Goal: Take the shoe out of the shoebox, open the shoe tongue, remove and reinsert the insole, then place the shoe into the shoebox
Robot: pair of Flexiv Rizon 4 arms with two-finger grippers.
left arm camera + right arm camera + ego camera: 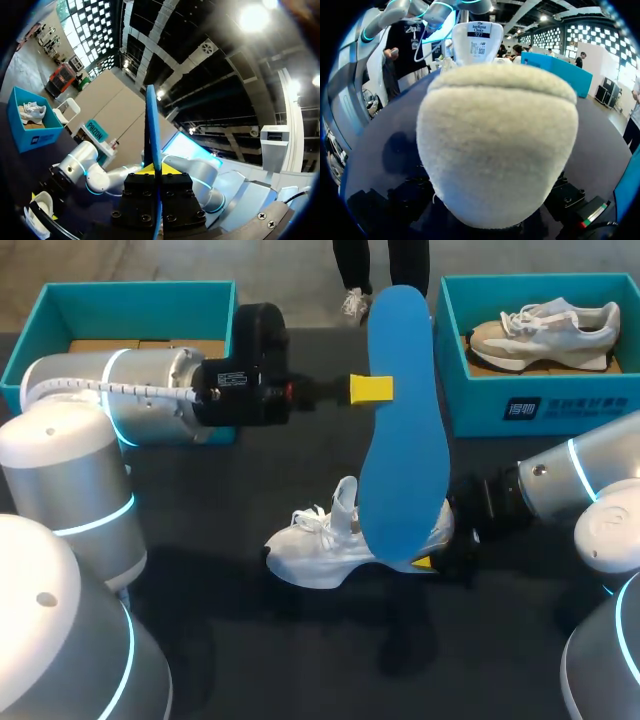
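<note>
Left fingers (371, 389) are clamped on the long blue foam insole (402, 440), one on each flat face, taking it at one long edge nearer its far end. Seen from the left wrist, the insole stands edge-on between them and runs well out ahead of them.

Findings, head view:
- Left arm (150, 395) comes in from the left side and lies across the far part of the dark table (250, 660).
- The insole is held clear above the table, its broad face toward the camera. Its near end overlaps the white lace-up shoe (320, 540); contact between the two cannot be determined.
- The white shoe stands upright on its sole on the table, near the middle, outside both boxes, toe toward the left arm's side.
- Right arm (560, 480) comes in from the right side and ends at the shoe's heel. Whether it grips the heel cannot be told from either view of it.

Right wrist view: the shoe's pale suede heel is just ahead and fills most of the view; the labelled shoe tongue (480, 37) stands up beyond it.

Other items:
- Teal shoebox at far left (60, 300), brown card inside.
- Teal shoebox at far right (480, 400), holding a beige and white sneaker (545, 332).
</note>
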